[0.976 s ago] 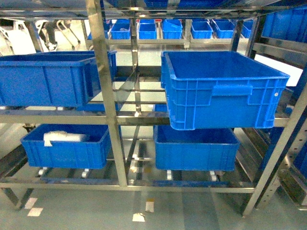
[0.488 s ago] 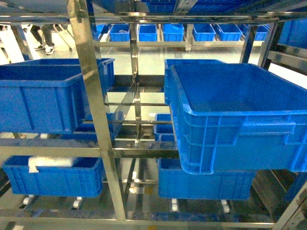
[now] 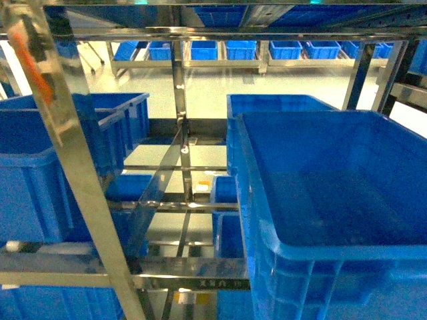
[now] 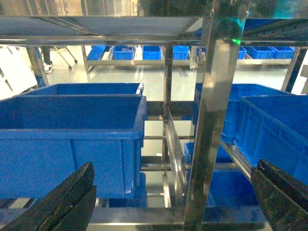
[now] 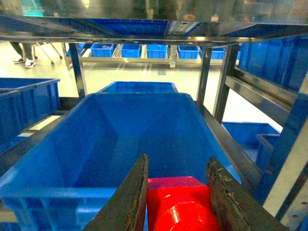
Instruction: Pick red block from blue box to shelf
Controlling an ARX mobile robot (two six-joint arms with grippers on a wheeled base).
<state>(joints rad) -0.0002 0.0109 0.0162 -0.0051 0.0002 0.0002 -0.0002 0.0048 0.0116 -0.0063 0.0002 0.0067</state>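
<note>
The shelf was a steel rack of shiny posts and rails, seen at close range. On its middle tier a blue crate sat at the right and another crate at the left, with an open gap between them. Further crates stood behind and on the tier below. Beyond, the pale floor carried a low rack of small blue bins.

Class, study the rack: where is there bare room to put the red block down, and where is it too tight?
Free: the bare floor of the big blue crate ahead of the right pincer, walled on all sides. Tight: the gaps between the shelf posts and rails, and beside the left crate.
</note>
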